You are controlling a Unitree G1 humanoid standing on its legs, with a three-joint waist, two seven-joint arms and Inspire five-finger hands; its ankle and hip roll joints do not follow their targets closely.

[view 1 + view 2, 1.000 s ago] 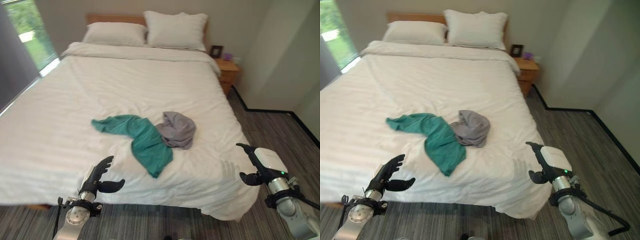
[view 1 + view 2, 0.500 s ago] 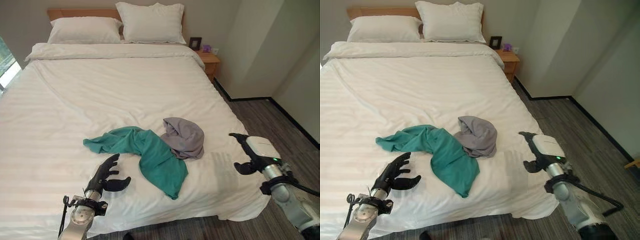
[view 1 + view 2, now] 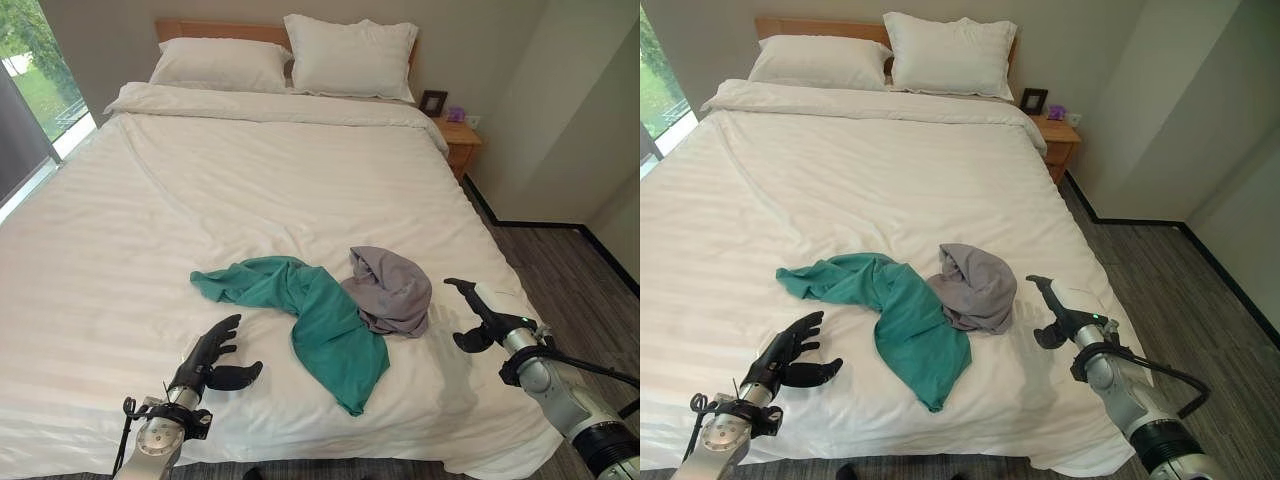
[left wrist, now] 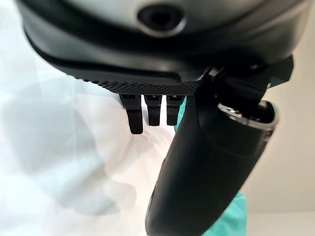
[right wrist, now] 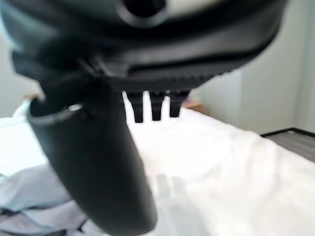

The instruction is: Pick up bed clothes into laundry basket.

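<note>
Left eye view: camera shifted since half a second ago, clothes unmoved. Left hand (image 3: 212, 357) spread, holding nothing, near the green shirt (image 3: 312, 314) mid-bed. Grey garment (image 3: 389, 290) touching it on the right. Right hand (image 3: 477, 312) spread, nearer the grey garment than before. Nothing grasped yet.

Both eye views look down from the head over the foot of the bed (image 3: 250, 170) toward the pillows (image 3: 350, 55) and nightstand (image 3: 1057, 140) (the right eye sits slightly to the side, so everything lands a little further left in it). Each wrist view looks along its own hand from very close: the left hand (image 4: 206, 162) over white sheet, the right hand (image 5: 93, 162) facing the wall (image 5: 266, 88).
</note>
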